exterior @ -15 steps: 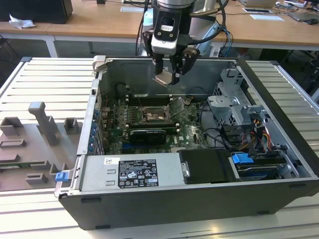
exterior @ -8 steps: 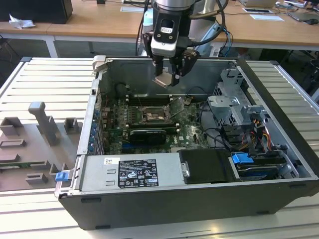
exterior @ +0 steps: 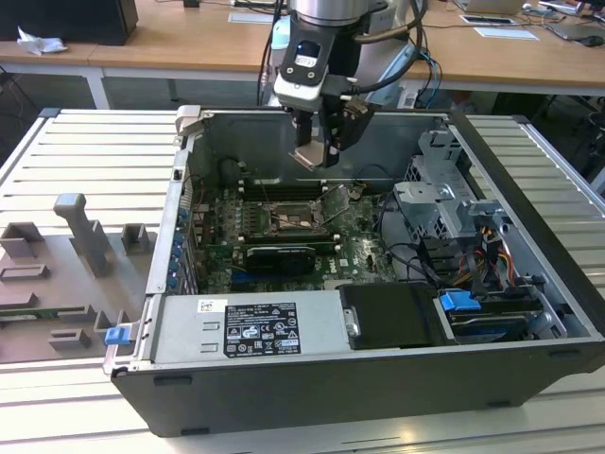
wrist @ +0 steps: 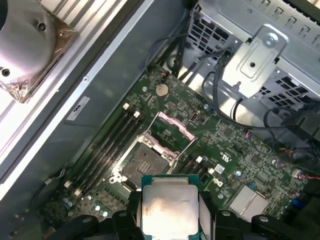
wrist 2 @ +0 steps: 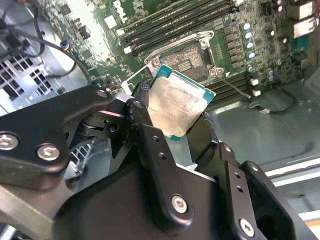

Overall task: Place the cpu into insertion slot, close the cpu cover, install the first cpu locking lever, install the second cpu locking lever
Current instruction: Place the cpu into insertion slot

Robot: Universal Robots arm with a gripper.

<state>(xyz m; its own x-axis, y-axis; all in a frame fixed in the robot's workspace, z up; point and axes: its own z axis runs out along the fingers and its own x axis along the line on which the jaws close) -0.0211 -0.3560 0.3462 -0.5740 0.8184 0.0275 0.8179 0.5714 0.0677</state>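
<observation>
In the exterior view we see the end effector [exterior: 317, 156] hanging over the open computer case [exterior: 284, 397], clamped on the cpu [exterior: 308, 157], which is held clear above the insertion slot [exterior: 288, 218] on the green board. In the second wrist view we see the black fingers [wrist 2: 141, 95] pinching opposite edges of the cpu [wrist 2: 175, 105], its silver top tilted, with the bare slot [wrist 2: 192, 60] beyond. In the first wrist view we see the cpu cover [wrist: 175, 127] raised open at the slot's edge, and the cpu [wrist: 170, 205] apart from both.
</observation>
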